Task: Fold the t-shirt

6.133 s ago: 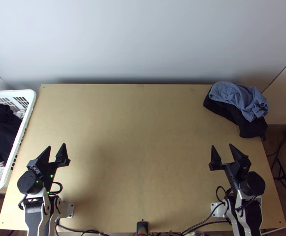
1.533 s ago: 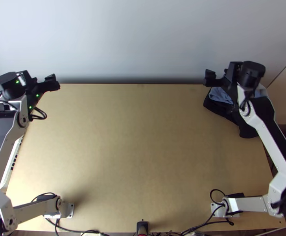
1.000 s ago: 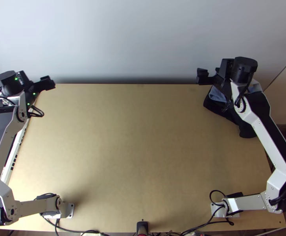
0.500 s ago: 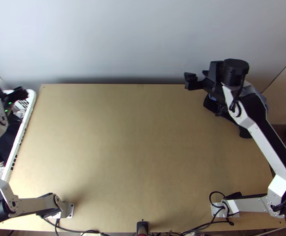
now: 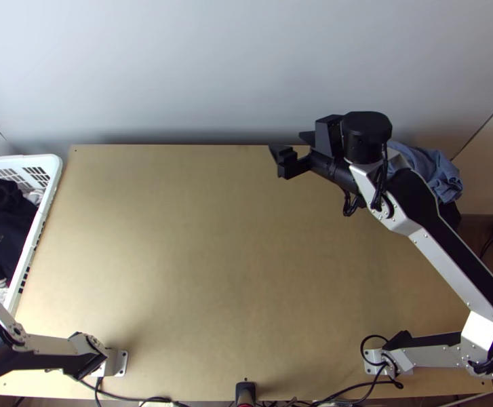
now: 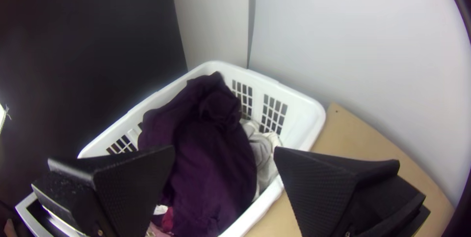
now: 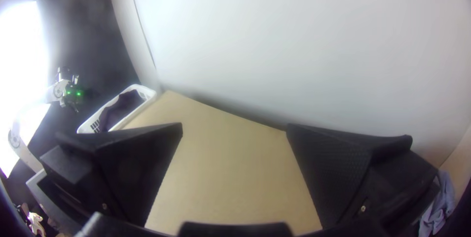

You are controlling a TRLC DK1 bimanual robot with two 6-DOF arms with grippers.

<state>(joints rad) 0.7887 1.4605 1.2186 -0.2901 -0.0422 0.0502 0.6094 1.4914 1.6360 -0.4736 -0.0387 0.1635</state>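
Left wrist view: red cloth (image 6: 168, 219) beside purple garment (image 6: 206, 153) in basket (image 6: 300, 119).

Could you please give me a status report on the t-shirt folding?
Left gripper open, facing basket. Right gripper open over table. T-shirt unconfirmed; dark cloth bunched in basket. Blue-grey cloth heaped at table's far right corner.

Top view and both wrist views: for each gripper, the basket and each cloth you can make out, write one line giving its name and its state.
Left gripper: open, holding nothing
Right gripper: open, holding nothing
White basket: upright, open-topped, with clothes inside
Dark purple garment: bunched, in the basket
Pale cloth: crumpled, in the basket
Blue cloth: bunched, on the black cloth
Black cloth: partly covered
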